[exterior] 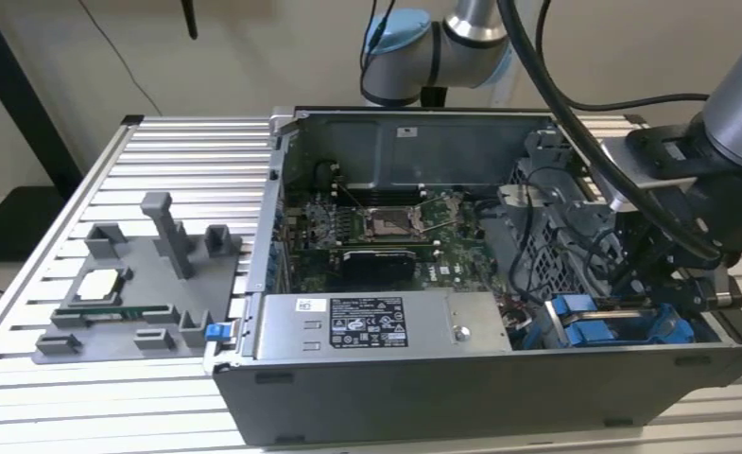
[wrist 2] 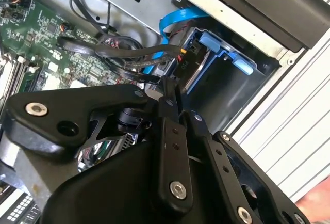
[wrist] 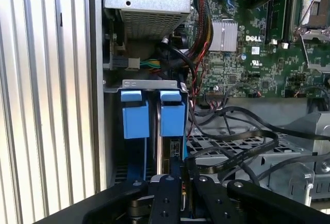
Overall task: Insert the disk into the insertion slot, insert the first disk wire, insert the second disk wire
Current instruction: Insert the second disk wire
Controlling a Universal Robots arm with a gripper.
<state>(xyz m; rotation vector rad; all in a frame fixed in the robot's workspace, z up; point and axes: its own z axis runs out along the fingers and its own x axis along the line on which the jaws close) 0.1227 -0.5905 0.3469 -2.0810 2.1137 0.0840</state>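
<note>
The black two-fingered hand (wrist: 178, 175) is reaching down into the near corner of the open grey computer case (exterior: 472, 378), at the exterior view's right. In both wrist views its fingers (wrist 2: 170, 97) are lying close together over the end of something dark and thin; whether they are pinching it, I cannot tell. Just beyond the fingertips, the flat disk in its bright blue plastic carrier frame (wrist: 171, 113) is sitting inside the insertion slot of the grey perforated-metal drive cage (wrist: 154, 84), beside a second blue carrier (wrist: 135, 113). Black flat cables (wrist: 242, 141) are looping across the cage next to the hand. Farther in, the green motherboard (exterior: 384, 227) is lying on the case floor. At the exterior view's left, a grey plastic fixture tray (exterior: 144, 284) is resting on the ribbed aluminium desk (exterior: 43, 388).
</note>
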